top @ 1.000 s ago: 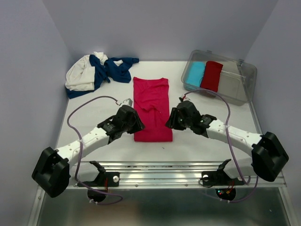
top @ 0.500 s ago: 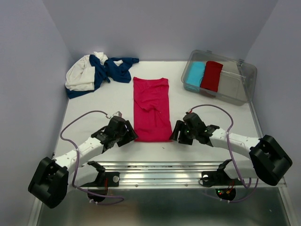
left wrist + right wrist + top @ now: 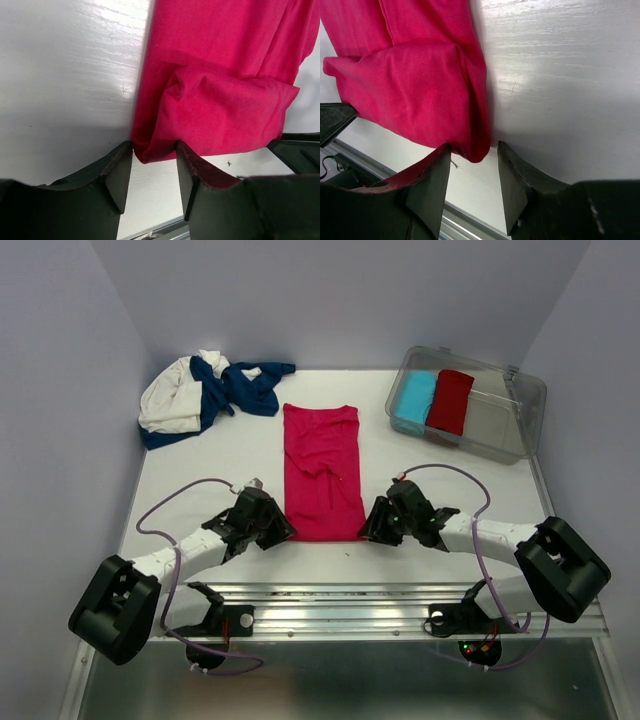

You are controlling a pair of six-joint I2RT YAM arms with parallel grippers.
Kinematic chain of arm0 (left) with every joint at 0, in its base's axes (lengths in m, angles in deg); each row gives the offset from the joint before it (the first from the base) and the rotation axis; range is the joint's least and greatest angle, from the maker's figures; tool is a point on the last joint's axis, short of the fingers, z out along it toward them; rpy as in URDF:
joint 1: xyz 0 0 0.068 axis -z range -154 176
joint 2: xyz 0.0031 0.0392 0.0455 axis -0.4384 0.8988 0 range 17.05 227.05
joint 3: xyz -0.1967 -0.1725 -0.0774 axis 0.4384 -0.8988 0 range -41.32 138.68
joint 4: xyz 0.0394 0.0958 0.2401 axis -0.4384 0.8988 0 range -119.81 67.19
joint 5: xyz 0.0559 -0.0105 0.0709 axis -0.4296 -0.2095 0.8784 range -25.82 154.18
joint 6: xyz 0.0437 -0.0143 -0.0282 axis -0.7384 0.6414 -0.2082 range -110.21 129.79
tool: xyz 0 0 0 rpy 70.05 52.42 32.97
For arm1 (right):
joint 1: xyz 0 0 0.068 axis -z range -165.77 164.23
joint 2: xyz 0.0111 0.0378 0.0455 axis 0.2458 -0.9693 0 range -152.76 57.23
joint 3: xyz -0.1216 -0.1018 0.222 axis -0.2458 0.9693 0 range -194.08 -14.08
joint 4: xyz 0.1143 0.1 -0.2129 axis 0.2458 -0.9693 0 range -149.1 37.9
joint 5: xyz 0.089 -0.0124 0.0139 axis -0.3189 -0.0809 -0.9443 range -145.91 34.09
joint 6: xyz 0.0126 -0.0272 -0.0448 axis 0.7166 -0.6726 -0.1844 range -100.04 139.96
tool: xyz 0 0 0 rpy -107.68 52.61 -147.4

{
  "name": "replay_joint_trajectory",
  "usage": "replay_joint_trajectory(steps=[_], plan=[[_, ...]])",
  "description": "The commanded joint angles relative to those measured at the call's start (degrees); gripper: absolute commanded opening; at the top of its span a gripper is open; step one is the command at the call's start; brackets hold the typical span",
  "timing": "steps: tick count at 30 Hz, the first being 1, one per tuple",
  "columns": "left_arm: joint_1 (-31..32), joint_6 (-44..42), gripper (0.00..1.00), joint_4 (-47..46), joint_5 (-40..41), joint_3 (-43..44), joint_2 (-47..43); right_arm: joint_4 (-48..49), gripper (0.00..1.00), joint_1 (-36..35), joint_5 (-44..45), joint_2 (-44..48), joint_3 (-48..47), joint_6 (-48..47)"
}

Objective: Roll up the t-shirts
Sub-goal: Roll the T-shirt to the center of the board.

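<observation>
Two hands [image 3: 154,150] [image 3: 474,150] astride pink t-shirt's [image 3: 322,465] near corners

- White table [image 3: 200,465], its painted top streaked with faint brush marks.
- Clear plastic storage bin [image 3: 497,420] at the table's far right corner.
- Metal rail [image 3: 340,595] along the table's near edge.
- Pale lilac walls [image 3: 330,300] enclosing three sides.

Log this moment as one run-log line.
phase: pre-grasp | left tool: open, straddling near-left corner of pink-red t-shirt | right tool: open, straddling near-right corner | t-shirt: folded strip, not yet rolled
</observation>
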Motion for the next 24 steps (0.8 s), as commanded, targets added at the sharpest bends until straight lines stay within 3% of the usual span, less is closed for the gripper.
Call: replay_joint_trajectory(steps=[1, 8, 13, 17, 24], plan=[[-0.28, 0.31, 0.49, -1.90, 0.00, -0.45, 1.45, 3.30, 0.47, 0.15, 0.28, -0.33, 0.86, 0.52], [-0.37, 0.22, 0.28, -1.90, -0.61, -0.44, 1.80, 3.21, 0.38, 0.15, 0.45, -0.34, 1.48, 0.96], [-0.28, 0.66, 0.30, -1.28, -0.88, -0.71, 0.75, 3.47, 0.36, 0.15, -0.25, -0.33, 1.83, 1.22], [-0.28, 1.19, 0.50, -0.49, -0.53, -0.62, -0.04, 3.65, 0.36, 0.15, -0.86, -0.69, 1.83, 1.04], [-0.28, 2.07, 0.46, 2.67, 0.62, -0.27, -1.27, 3.65, 0.36, 0.15, -1.39, 0.45, 2.27, 1.40]])
